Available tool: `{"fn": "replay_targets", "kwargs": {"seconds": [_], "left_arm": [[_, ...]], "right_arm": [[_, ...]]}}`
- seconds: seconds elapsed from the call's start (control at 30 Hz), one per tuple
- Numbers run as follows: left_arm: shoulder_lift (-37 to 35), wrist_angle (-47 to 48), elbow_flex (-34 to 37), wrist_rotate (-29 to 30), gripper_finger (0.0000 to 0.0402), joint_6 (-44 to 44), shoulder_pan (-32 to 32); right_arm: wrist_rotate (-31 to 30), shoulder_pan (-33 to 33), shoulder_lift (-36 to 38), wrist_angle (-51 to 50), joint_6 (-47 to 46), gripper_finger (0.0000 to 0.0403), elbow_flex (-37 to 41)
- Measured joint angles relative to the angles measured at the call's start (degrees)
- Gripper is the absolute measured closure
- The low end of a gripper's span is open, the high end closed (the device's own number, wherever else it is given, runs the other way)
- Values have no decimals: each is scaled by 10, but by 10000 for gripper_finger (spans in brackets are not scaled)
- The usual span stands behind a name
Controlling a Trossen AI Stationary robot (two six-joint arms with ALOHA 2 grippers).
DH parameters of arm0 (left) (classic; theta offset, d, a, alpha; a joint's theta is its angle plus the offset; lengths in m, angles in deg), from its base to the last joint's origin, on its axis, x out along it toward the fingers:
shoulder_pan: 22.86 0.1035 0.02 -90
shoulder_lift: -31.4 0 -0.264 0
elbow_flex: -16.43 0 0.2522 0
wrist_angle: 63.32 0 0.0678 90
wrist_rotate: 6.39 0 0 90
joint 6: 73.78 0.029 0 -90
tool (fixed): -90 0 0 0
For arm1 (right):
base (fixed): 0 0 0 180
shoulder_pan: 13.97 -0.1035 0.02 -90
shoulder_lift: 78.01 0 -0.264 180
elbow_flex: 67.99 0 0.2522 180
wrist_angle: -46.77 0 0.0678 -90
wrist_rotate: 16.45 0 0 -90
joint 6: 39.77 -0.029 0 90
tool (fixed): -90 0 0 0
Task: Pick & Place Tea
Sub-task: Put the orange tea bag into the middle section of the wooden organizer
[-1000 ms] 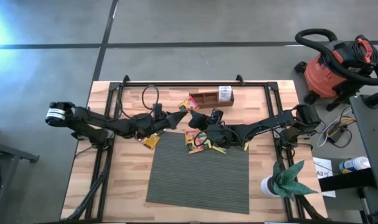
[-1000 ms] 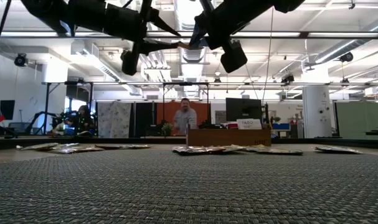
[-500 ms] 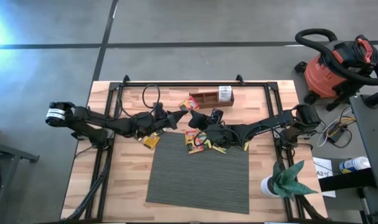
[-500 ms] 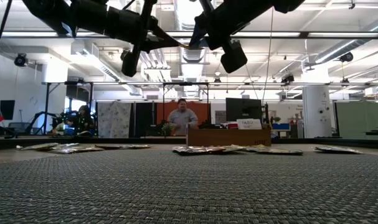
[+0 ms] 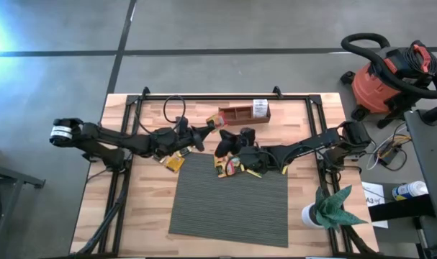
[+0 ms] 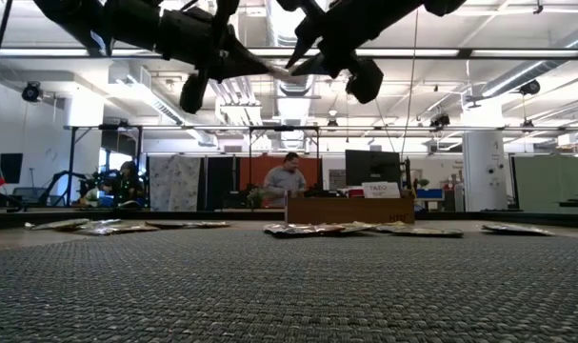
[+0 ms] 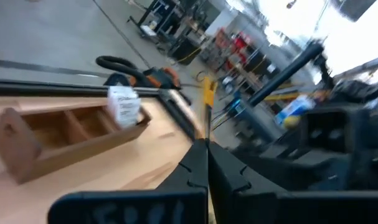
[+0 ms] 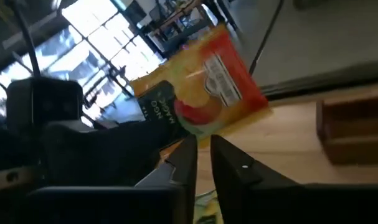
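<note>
Two grippers meet above the desk near its far edge, just before the wooden tray (image 5: 244, 114). My left gripper (image 5: 212, 128) is clamped on an orange tea sachet (image 8: 204, 87); my right gripper (image 8: 203, 155) stands slightly parted beside it. More sachets (image 5: 236, 167) lie at the mat's (image 5: 230, 201) far edge.
</note>
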Motion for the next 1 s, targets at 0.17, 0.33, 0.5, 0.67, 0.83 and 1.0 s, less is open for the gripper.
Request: {"fn": "replay_targets", "kwargs": {"seconds": [0.17, 0.33, 0.5, 0.67, 0.83, 1.0], "left_arm": [[-45, 96, -9, -9, 401, 80, 0], [-95, 328, -64, -76, 401, 253, -2], [-83, 537, -143, -154, 401, 397, -3], [-30, 614, -207, -170, 401, 503, -3], [30, 676, -271, -171, 401, 551, -3], [57, 680, -313, -170, 401, 554, -3]], "right_arm": [[30, -3, 8, -10, 135, 311, 0], [201, -3, 45, -124, 236, 290, -12], [335, 8, 65, -288, 308, 305, -69], [357, 23, 48, -399, 396, 310, -157], [358, 27, 4, -487, 441, 301, -233], [358, 26, -25, -494, 449, 290, -265]]}}
